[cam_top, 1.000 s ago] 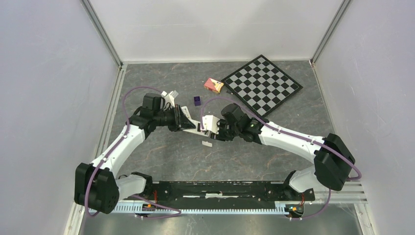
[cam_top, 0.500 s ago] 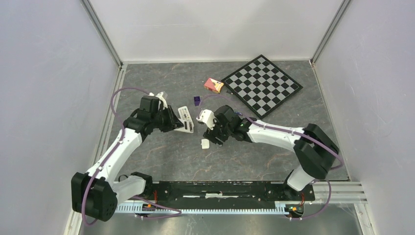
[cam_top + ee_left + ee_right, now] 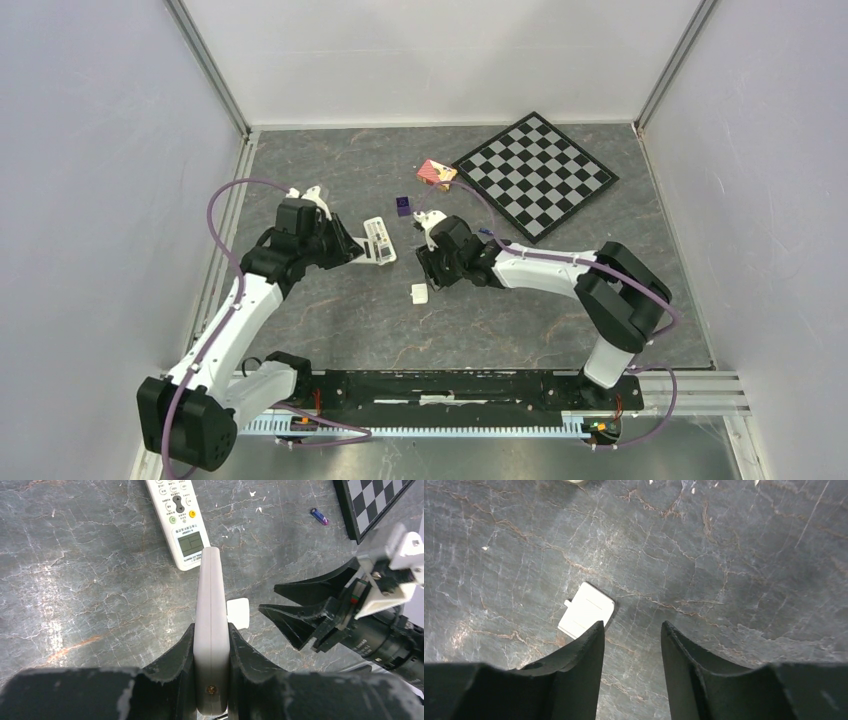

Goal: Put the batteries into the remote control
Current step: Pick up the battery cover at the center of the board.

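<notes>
My left gripper (image 3: 212, 630) (image 3: 350, 250) is shut on the remote control (image 3: 210, 595), a slim pale grey-tan body held on its edge; its open battery bay shows in the top view. One battery (image 3: 318, 516), a tiny purple-blue cylinder, lies on the table near the chessboard's corner; in the top view (image 3: 484, 233) it is only a speck. My right gripper (image 3: 632, 626) (image 3: 267, 598) (image 3: 428, 270) is open and empty, low over the table and to the right of the held remote. A small white battery cover (image 3: 586, 610) (image 3: 238, 613) (image 3: 419, 293) lies flat just beside its left finger.
A second white remote (image 3: 177, 520) (image 3: 380, 238) lies face up, buttons and display showing, just beyond the held remote's tip. A chessboard (image 3: 535, 175), a red patterned box (image 3: 436, 173) and a small purple cube (image 3: 403, 206) sit at the back. Walls enclose the table.
The two grippers were together at the remote; now they are apart. My left gripper has drawn back left with the remote. My right gripper has come down low over the white cover.
</notes>
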Robot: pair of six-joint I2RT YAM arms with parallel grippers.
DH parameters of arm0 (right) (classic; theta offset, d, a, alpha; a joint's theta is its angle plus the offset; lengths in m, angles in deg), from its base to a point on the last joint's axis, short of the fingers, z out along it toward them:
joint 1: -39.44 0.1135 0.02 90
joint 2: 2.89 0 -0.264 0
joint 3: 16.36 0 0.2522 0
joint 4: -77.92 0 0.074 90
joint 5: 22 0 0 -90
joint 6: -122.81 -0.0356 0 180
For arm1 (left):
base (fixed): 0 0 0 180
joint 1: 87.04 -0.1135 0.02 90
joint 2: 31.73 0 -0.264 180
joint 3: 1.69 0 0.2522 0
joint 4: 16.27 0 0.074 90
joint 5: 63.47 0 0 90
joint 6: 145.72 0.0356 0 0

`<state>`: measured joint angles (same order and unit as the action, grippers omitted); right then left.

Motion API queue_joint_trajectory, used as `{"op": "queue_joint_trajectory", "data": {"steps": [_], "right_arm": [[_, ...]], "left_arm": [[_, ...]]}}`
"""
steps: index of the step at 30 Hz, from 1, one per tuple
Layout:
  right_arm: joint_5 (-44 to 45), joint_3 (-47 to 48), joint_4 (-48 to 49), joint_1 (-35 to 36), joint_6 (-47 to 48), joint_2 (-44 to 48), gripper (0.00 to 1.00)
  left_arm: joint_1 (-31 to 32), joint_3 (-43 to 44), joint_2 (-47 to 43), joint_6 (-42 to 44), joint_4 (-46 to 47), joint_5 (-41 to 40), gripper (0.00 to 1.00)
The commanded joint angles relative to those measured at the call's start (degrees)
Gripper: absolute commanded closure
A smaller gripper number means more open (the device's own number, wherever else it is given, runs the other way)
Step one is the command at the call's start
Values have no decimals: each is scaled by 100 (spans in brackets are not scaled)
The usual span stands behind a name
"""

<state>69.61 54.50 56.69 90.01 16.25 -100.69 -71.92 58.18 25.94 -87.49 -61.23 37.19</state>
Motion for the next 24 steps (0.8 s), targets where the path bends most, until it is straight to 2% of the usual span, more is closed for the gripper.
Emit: {"op": "queue_joint_trajectory", "data": {"steps": [1,16,24], "right_arm": [[136,247,-1,90,-662,-200,51],[184,297,-51,290,-1183,-586,64],[511,560,-413,413,-1302,-866,77]], "left_arm": [[-21,-30,-236,-25,114,-155,98],[-26,-516,-740,-271,-59,-25,98],[-26,-626,-1011,-295,-78,-169,98]]}}
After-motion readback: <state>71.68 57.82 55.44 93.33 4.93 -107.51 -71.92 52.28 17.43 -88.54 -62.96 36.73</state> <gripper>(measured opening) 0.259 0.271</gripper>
